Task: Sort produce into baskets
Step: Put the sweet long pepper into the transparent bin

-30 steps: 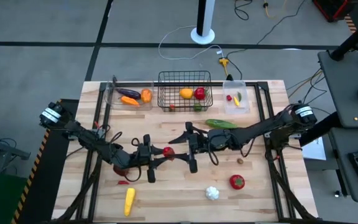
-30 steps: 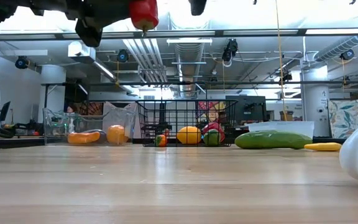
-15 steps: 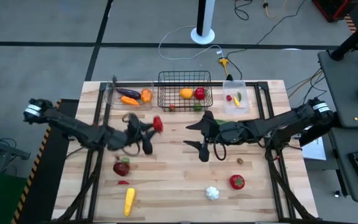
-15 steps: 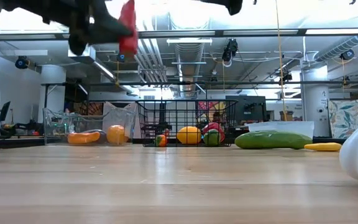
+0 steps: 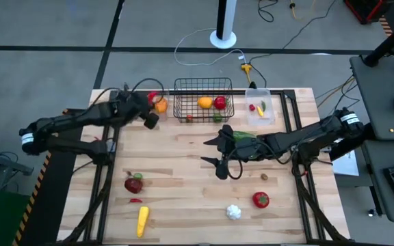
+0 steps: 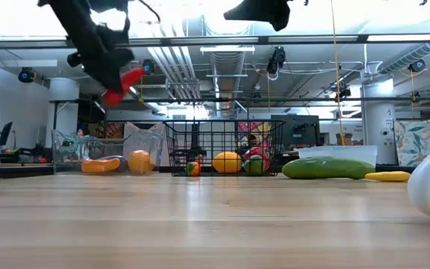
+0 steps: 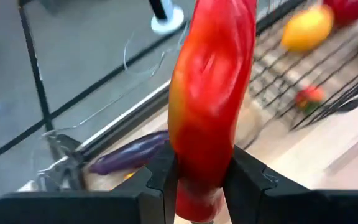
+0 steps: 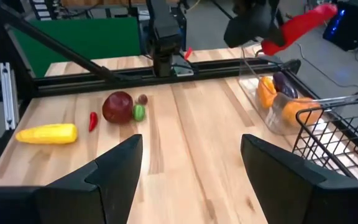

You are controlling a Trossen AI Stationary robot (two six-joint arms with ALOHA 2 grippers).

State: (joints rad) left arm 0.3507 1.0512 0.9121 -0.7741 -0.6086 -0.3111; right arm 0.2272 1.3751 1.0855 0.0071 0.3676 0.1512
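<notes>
While pinching a red pepper [image 7: 210,99], the left claw [image 5: 150,104] hangs over the clear bin [image 5: 130,107].

Bright even overhead light; ceiling glare in low view; left wrist view motion-blurred

Glossy plastic red pepper [image 7: 210,99]; pale wood table [image 5: 183,184] (matt); black wire basket [image 5: 204,109].
</notes>
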